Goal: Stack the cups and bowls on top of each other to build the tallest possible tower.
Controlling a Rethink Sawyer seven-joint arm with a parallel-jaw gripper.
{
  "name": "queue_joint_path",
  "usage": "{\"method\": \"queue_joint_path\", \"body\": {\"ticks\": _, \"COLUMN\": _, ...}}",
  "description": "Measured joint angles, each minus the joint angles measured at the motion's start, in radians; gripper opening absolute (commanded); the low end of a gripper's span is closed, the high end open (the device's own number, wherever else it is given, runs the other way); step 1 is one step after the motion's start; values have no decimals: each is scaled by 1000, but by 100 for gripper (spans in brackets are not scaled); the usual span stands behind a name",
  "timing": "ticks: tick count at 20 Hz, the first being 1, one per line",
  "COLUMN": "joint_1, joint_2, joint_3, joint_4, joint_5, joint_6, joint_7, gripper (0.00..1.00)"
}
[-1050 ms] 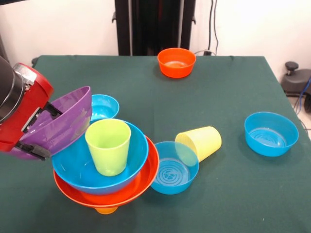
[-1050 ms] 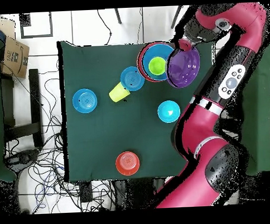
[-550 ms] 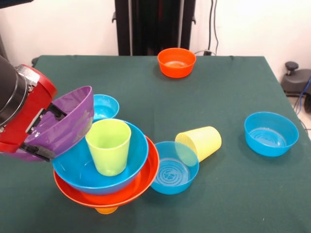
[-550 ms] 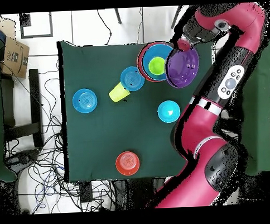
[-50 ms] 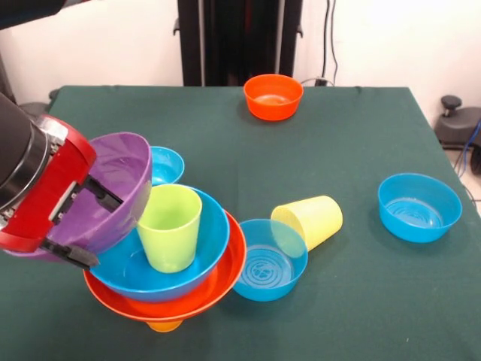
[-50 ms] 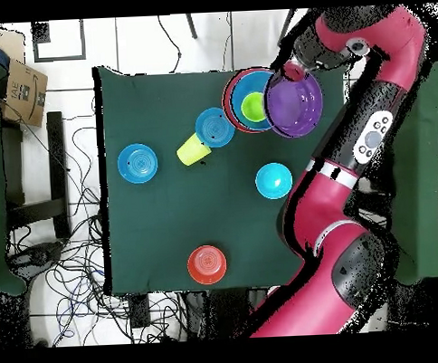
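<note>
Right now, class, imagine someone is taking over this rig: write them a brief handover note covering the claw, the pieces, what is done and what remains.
Claw: shut on the purple bowl, held tilted beside the tower.
Tower: blue bowl nested in the large orange bowl over an orange cup; the lime green cup stands upright inside.
Loose: yellow cup on its side, three blue bowls, small orange bowl.
Left: set the purple bowl down, then add the rest.
</note>
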Motion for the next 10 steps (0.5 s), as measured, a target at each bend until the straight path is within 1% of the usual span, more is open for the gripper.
{"method": "queue_joint_path", "body": {"ticks": 2, "joint_1": 0, "joint_2": 4, "joint_3": -5, "joint_4": 2, "joint_5": 16, "joint_6": -9, "joint_7": 0, "gripper": 100}}
{"method": "queue_joint_path", "body": {"ticks": 5, "joint_1": -1, "joint_2": 6, "joint_3": -28, "joint_4": 16, "joint_5": 59, "joint_6": -21, "joint_7": 0, "gripper": 100}}
{"method": "queue_joint_path", "body": {"ticks": 10, "joint_1": -1, "joint_2": 6, "joint_3": -57, "joint_4": 27, "joint_5": 100, "joint_6": -21, "joint_7": 0, "gripper": 100}}
